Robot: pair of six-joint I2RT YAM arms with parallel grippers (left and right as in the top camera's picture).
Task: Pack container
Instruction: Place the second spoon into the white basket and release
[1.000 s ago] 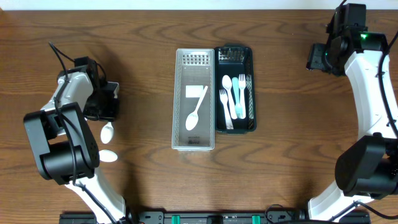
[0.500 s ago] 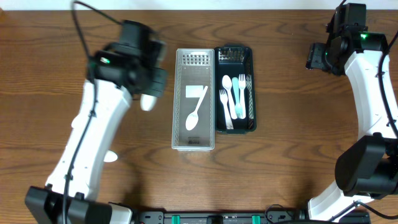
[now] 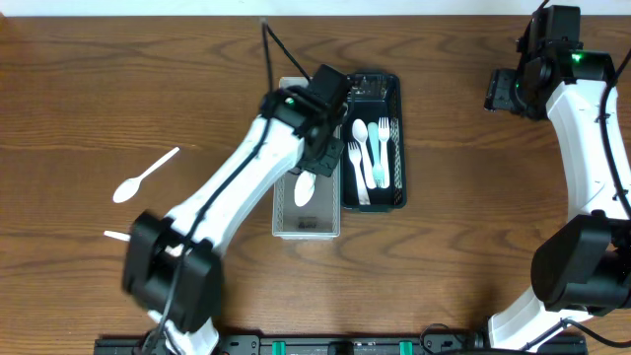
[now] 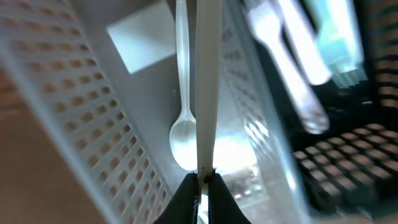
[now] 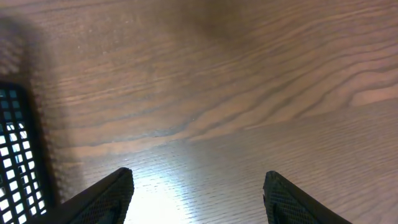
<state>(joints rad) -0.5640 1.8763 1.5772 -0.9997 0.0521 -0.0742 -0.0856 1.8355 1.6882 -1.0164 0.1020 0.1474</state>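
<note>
The left arm, folded at the counter's 9 o'clock edge a second ago, now stretches to the centre. Its left tool (image 3: 326,163) hangs over the white basket (image 3: 306,235), pinched on the handle of a white spoon (image 4: 206,81) carried over from 9 o'clock. A second spoon (image 3: 145,176) now lies uncovered at 9 o'clock. Of the 8 o'clock spoon only a white tip (image 3: 116,235) shows beside the arm.
</note>
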